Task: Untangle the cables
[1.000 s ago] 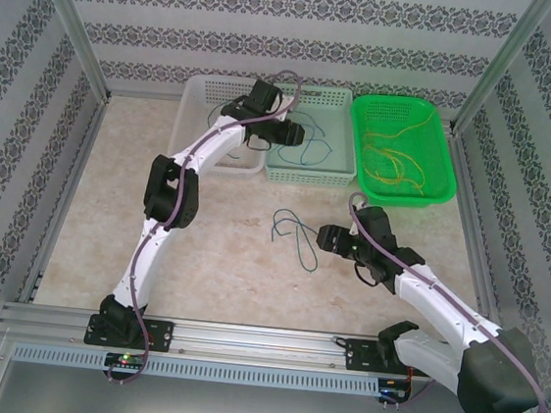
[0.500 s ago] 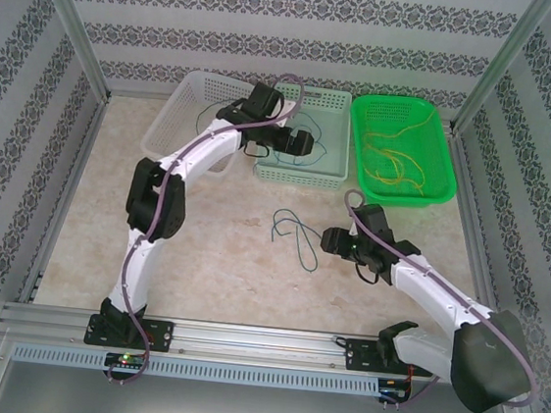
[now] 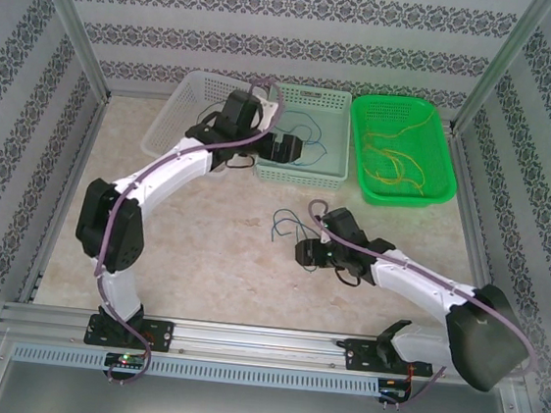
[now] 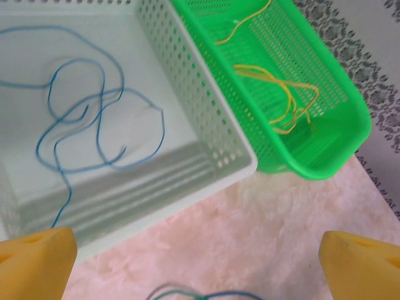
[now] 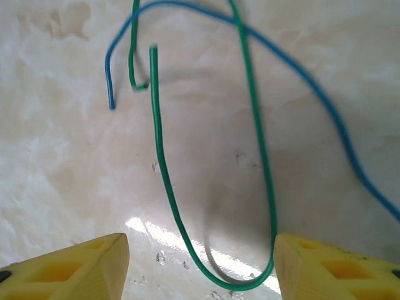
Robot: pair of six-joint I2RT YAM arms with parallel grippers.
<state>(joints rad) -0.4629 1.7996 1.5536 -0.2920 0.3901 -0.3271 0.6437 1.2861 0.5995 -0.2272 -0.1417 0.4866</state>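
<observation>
A dark green cable lies on the table in a long loop, and the loop's end sits between the fingertips of my right gripper, which is open just above it. A blue cable crosses that loop. From above, this small tangle is left of my right gripper. My left gripper hovers over the front edge of the mint basket, open wide and empty. Another blue cable is coiled inside that basket. Yellow cables lie in the green basket.
A white basket stands askew at the back left, beside the mint basket and the green basket. Patterned walls and metal posts enclose the table. The left arm's elbow juts out to the left.
My left gripper opened wide and drew back to the mint basket's front edge; its elbow swung left and the white basket skewed. My right gripper moved left onto the tangle.
</observation>
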